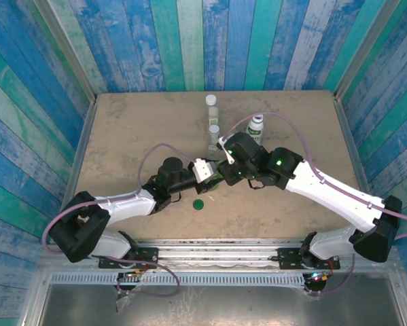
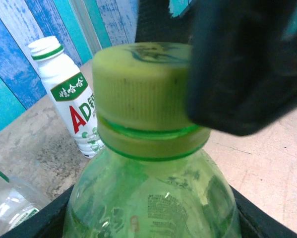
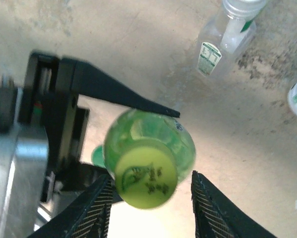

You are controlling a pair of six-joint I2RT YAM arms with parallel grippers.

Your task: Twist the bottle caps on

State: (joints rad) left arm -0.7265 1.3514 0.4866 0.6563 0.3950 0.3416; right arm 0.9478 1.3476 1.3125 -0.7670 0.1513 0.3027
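Note:
The green translucent bottle [image 2: 148,198] is held tilted above the table, my left gripper [image 2: 153,223] shut round its body. Its yellow-green cap [image 2: 143,84] sits on the neck. My right gripper [image 3: 150,176] is open around that cap [image 3: 146,178]; one finger [image 3: 96,208] is close to the cap's edge and the other [image 3: 212,208] stands apart. From above, the left gripper [image 1: 210,173] and right gripper [image 1: 227,163] meet mid-table. A dark green cap [image 1: 198,204] lies loose on the table.
Two small clear bottles [image 1: 210,103] [image 1: 214,134] stand at the back centre, white caps on top. The white bottle with the green-and-red label [image 1: 257,127] stands to their right, uncapped [image 2: 45,47]. Blue plank walls enclose the table [image 1: 121,136].

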